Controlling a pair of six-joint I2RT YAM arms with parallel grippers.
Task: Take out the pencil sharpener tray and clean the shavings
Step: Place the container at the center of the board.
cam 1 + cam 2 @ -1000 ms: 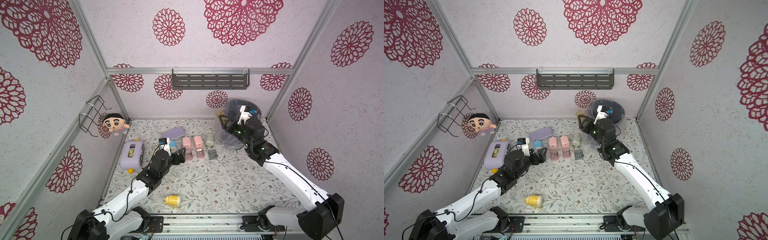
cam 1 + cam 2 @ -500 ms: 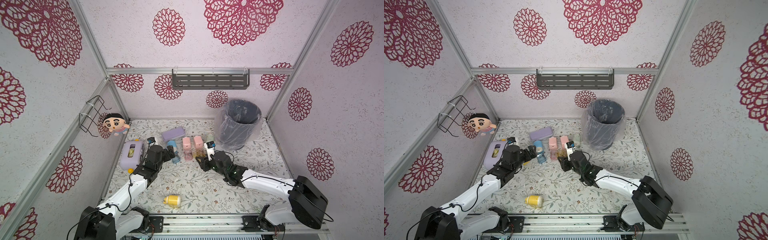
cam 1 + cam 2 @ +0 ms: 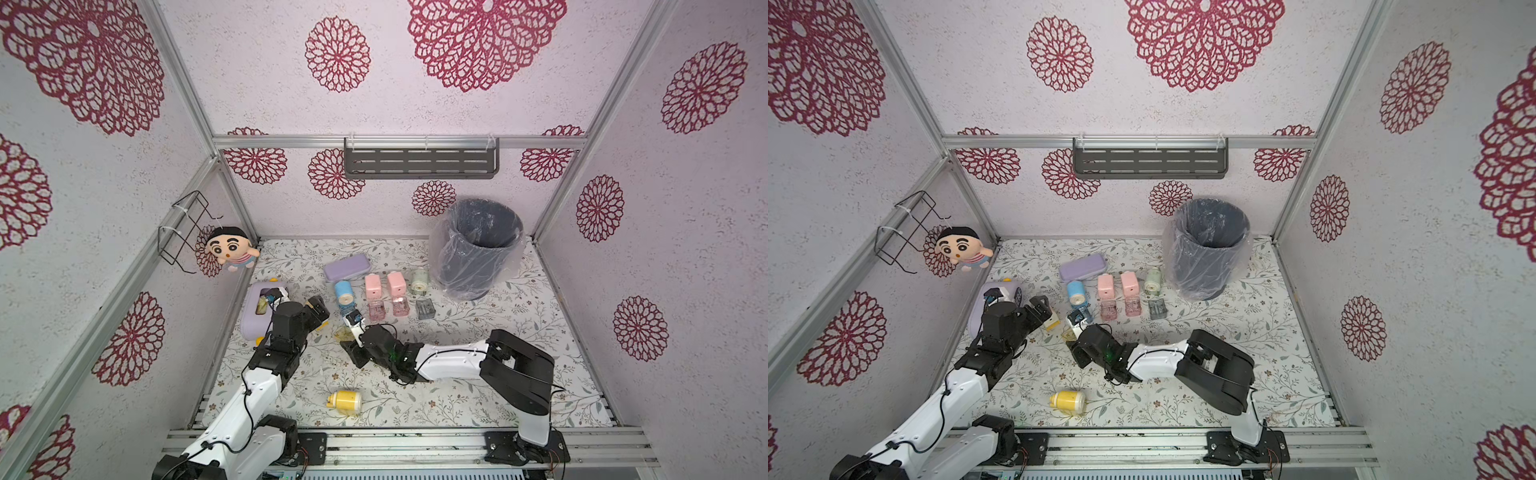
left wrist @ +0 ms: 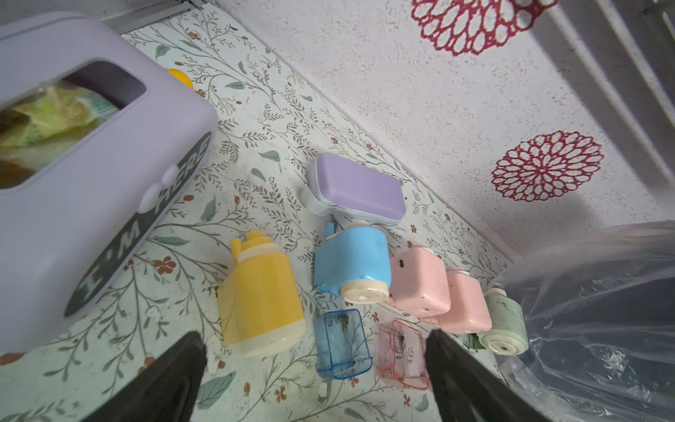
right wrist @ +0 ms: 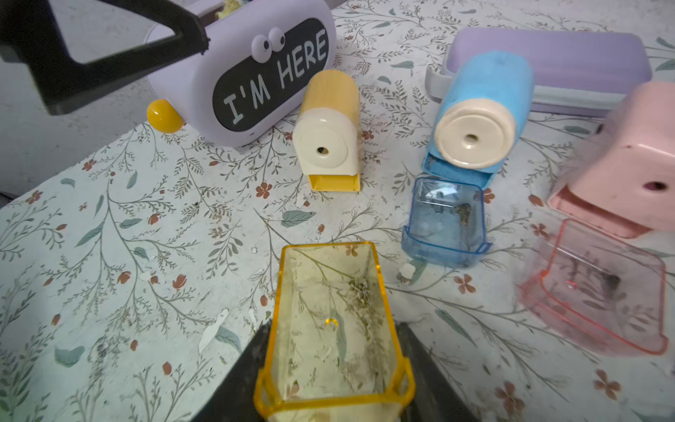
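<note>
My right gripper (image 5: 334,365) is shut on a clear yellow pencil sharpener tray (image 5: 328,329), held low over the floral mat in both top views (image 3: 344,333) (image 3: 1068,333). A thin streak of tan shavings (image 5: 359,288) clings inside it. The tray's open end faces the yellow sharpener (image 5: 328,131), whose slot stands empty. My left gripper (image 4: 314,350) hangs open just above that sharpener (image 4: 261,303), beside the purple tissue box (image 3: 259,309), with nothing between its fingers.
Blue (image 3: 343,292), two pink and a green sharpener stand in a row with their trays pulled out in front. A lined grey bin (image 3: 478,249) is back right, a purple case (image 3: 347,267) behind the row. Another yellow sharpener (image 3: 345,402) lies near the front edge.
My right arm came down from over the bin to the mat and moved left, tray still in its grip. My left gripper drew back toward the tissue box.
</note>
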